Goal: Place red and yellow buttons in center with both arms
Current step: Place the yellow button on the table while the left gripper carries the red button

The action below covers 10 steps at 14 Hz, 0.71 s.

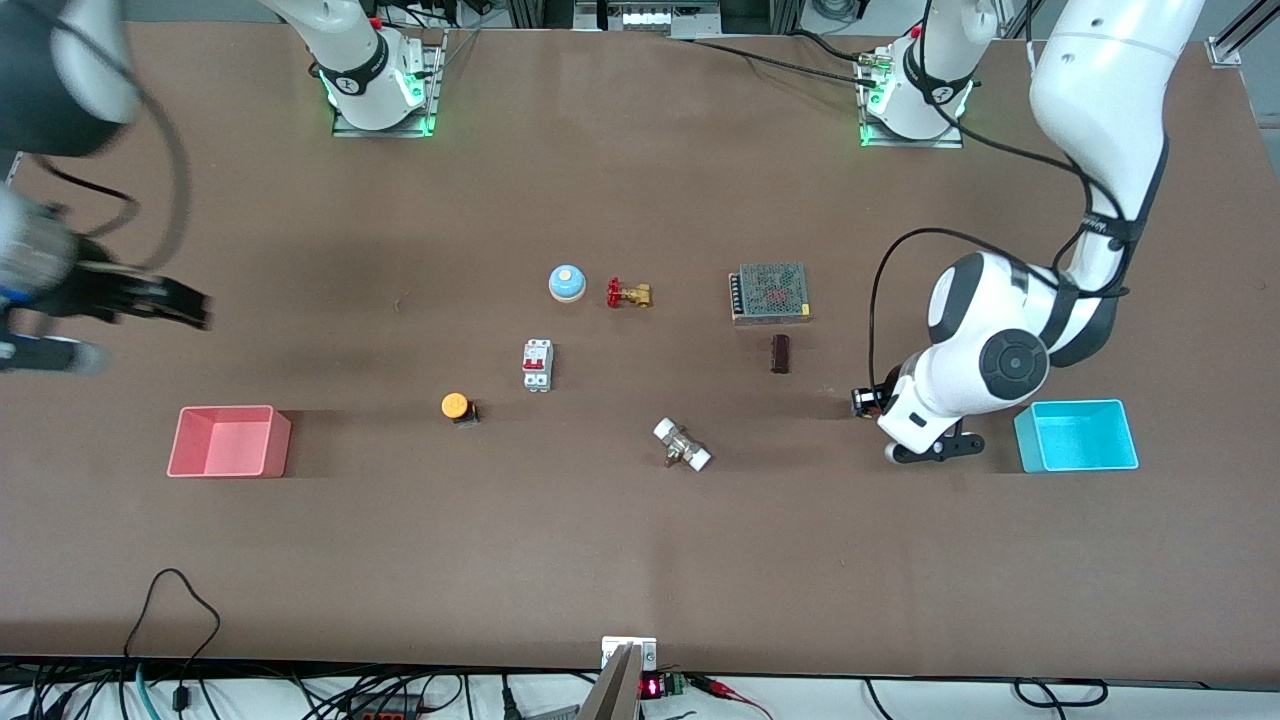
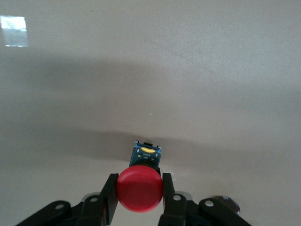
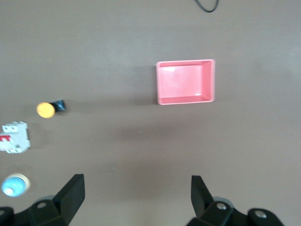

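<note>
Right gripper [image 1: 195, 308], jaws wide, hangs at eleven o'clock of the empty pink plastic tray [image 1: 228, 441]. Yellow-capped push button [image 1: 456, 406] lies on the brown tabletop [image 1: 640, 560]. Left gripper [image 2: 139, 197] clamps the red mushroom-capped button [image 2: 139, 189], nine o'clock of the empty cyan tray [image 1: 1076, 436].

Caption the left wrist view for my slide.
Left gripper shut on the red button, above the bare tabletop.
</note>
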{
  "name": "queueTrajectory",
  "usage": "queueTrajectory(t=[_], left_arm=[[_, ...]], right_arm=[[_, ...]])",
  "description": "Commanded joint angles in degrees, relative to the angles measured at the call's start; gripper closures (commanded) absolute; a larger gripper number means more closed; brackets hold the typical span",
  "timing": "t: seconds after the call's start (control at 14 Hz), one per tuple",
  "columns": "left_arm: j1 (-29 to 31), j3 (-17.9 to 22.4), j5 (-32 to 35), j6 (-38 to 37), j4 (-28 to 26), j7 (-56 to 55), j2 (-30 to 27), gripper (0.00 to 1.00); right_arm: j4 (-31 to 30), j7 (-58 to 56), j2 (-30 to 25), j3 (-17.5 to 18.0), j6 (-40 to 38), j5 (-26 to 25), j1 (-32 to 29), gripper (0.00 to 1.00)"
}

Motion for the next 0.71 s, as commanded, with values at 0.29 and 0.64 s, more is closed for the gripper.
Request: queueTrajectory(t=[0.29,0.64], left_arm=[[0.4,0.1,0.6,1.3,0.5,-0.7,0.2,0.42],[2.9,0.5,0.6,-3.6,1.0,0.1,-7.3,0.03]], right_arm=[[-8.3,-2.5,-6.0,1.1,0.8,1.2,-2.4,0.0],[-9.3,-2.5,-6.9,1.1,1.0,1.4,-2.3,0.0]])
